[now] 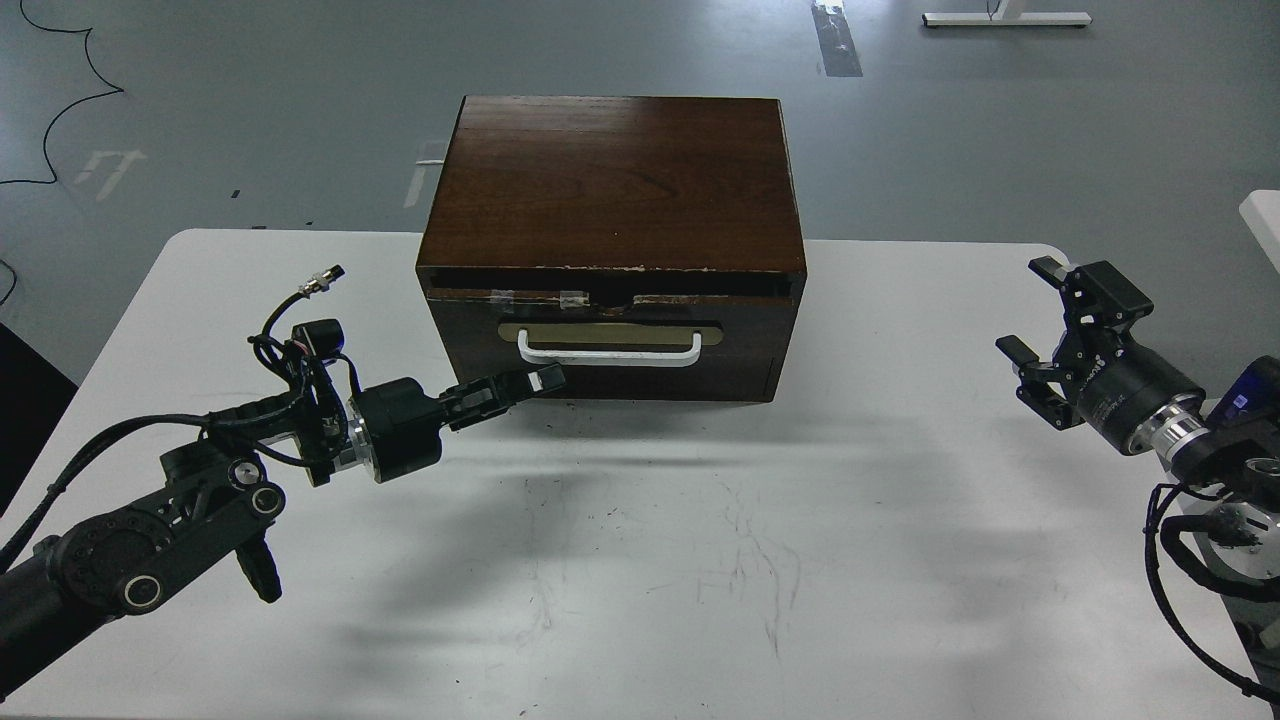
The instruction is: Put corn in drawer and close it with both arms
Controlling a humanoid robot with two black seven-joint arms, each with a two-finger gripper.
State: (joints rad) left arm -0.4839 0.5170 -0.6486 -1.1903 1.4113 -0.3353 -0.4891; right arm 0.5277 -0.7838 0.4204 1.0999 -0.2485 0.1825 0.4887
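Corn is nowhere on view, so you should assume it already lies inside the drawer (610, 345); that is a guess, since nothing yellow shows on the table (650, 560) or in either gripper. The drawer sits pushed in, or nearly so, within the cabinet (615, 180), with a dark slot left above its chipped top edge. Whether that slot means it is not fully home, you cannot tell from this angle.

Your left gripper (535, 381) reaches in low from the left, its fingers pressed together into one narrow tip just below the left end of the handle (608, 350), close to the drawer front. Held that way it would serve for pushing the front rather than for grasping. Contact with the wood is hard to judge; the tip may be touching or just short.

Your right gripper (1032, 320) hangs well apart from the cabinet near the table's right edge, jaws spread wide and holding nothing, seemingly waiting its turn.

Both forearms are cut off by the frame edges, and the drawer's inside is wholly hidden.
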